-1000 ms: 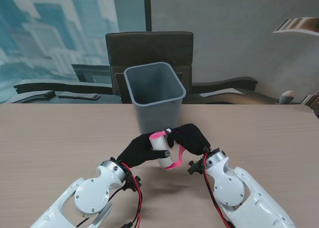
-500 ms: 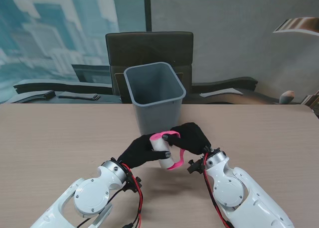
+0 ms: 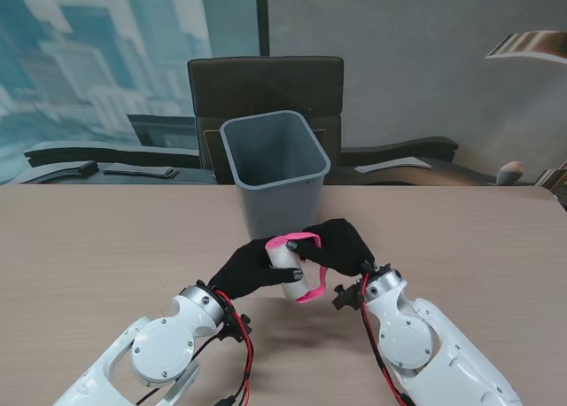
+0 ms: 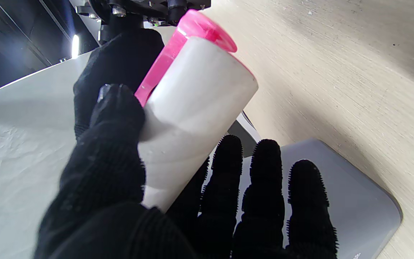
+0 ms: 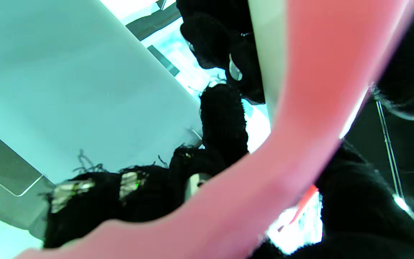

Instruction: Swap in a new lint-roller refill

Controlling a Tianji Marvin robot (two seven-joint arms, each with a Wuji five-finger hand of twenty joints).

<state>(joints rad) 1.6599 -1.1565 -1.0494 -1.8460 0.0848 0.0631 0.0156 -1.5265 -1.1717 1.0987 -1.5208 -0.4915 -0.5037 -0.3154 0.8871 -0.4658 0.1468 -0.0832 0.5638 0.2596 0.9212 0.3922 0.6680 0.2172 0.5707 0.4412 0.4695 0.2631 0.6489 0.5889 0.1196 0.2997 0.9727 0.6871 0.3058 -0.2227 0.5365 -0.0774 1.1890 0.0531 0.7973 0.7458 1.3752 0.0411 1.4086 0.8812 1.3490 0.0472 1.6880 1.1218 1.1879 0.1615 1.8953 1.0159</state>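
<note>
- Office room, wide window with a city view behind, dark chair [image 3: 266, 91] pushed up to a pale wood worktop [image 3: 97, 246]; grey bin [image 3: 275, 171] stands mid-worktop, just beyond both hands.
- Lint roller [image 3: 297, 266] is held up off the worktop between the two hands, near me of the bin: white refill roll [image 4: 192, 118] on a pink handle [image 5: 300, 108].
- Handling guess: roll looks light, a stiff tube with a paper wrap; likely tacky on its outer sheet and crushable if squeezed hard. Best taken around the middle of the barrel. The pink frame looks like thin plastic, springy, so hold it near the roll end, not on the loop.
- Left hand [image 3: 252, 266], black-gloved, is closed around the white roll: thumb over one side, fingers [image 4: 264, 172] curled beneath.
- Right hand [image 3: 341, 246] is closed on the pink handle, which fills the right wrist view; exact finger contact is blurred.
- Roll sits on the frame, not yet pulled free, as far as I can judge.
</note>
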